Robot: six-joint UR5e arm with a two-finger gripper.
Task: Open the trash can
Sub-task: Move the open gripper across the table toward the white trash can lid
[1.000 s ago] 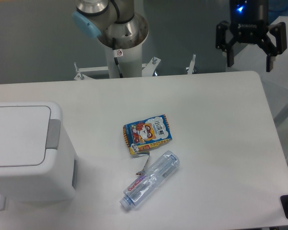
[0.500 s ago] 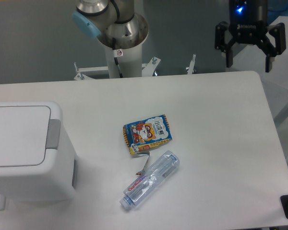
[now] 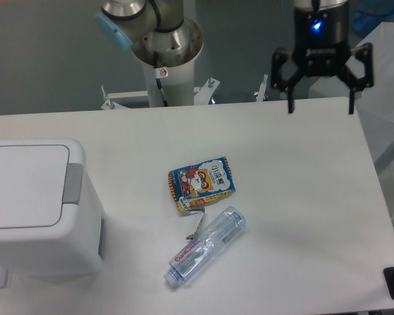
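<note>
Camera view: gripper [image 3: 320,105], fingers spread and empty, has shifted left toward the lid-down trash can [image 3: 36,207], well apart.

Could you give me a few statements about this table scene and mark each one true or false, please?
1. The trash can has its lid closed. True.
2. The gripper is clamped on the bottle. False: it hangs open over the table's far right edge, holding nothing.
3. The snack packet lies between the bottle and the robot base. True.
4. The bottle stands upright. False: it lies on its side, cap end toward the near edge.
5. The trash can sits at the right of the table. False: it sits at the left edge of the view, far from the gripper.
</note>
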